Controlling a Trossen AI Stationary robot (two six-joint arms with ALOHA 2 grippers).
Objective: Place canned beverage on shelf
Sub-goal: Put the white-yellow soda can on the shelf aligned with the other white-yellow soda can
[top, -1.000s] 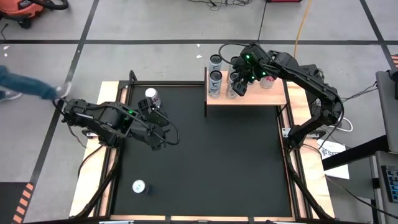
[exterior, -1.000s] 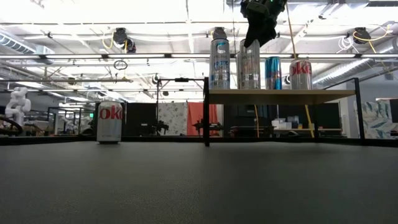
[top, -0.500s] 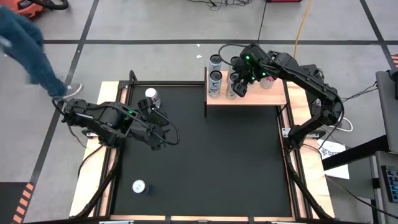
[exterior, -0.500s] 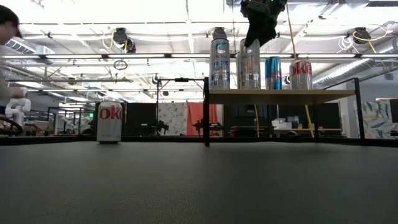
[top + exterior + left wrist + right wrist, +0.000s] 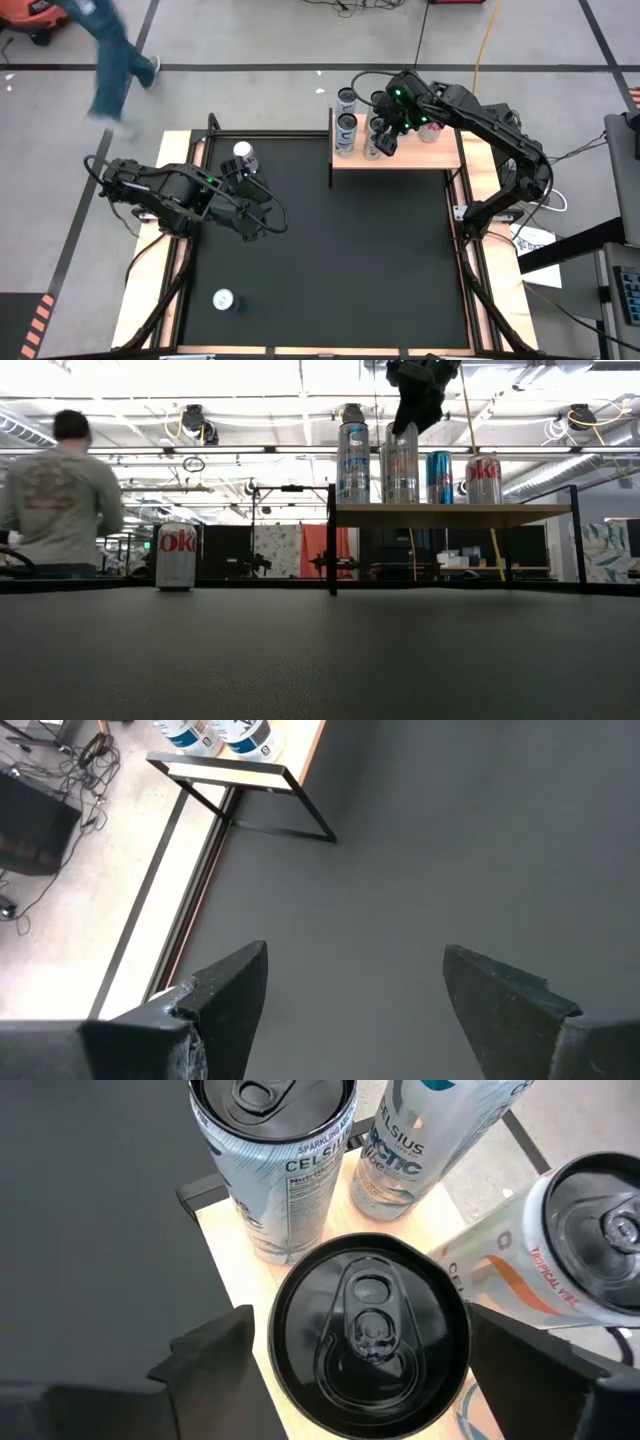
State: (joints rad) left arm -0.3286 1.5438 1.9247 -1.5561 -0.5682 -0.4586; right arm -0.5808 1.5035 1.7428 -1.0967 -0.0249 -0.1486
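The light-wood shelf [image 5: 400,158] stands on black legs at the mat's far right edge, with several cans upright on it. My right gripper [image 5: 360,1345] hangs over it, open. Its fingers stand on either side of a tall silver can with a black top [image 5: 368,1335], which rests on its base on the shelf [image 5: 440,515]. My left gripper [image 5: 350,1010] is open with nothing between its fingers. It hovers over the black mat's left part [image 5: 262,222]. A Diet Coke can [image 5: 177,556] stands on the mat at the far left [image 5: 244,153].
Two Celsius cans [image 5: 285,1160] stand just past the black-topped one, and a white can [image 5: 560,1250] stands beside it. Another can [image 5: 223,299] is on the mat near the front left. A person [image 5: 60,510] walks beyond the table's far left corner.
Neither arm has visibly moved, and the cans on the shelf stand as before. A person has walked along the floor beyond the table's far left corner and now shows in the low view.
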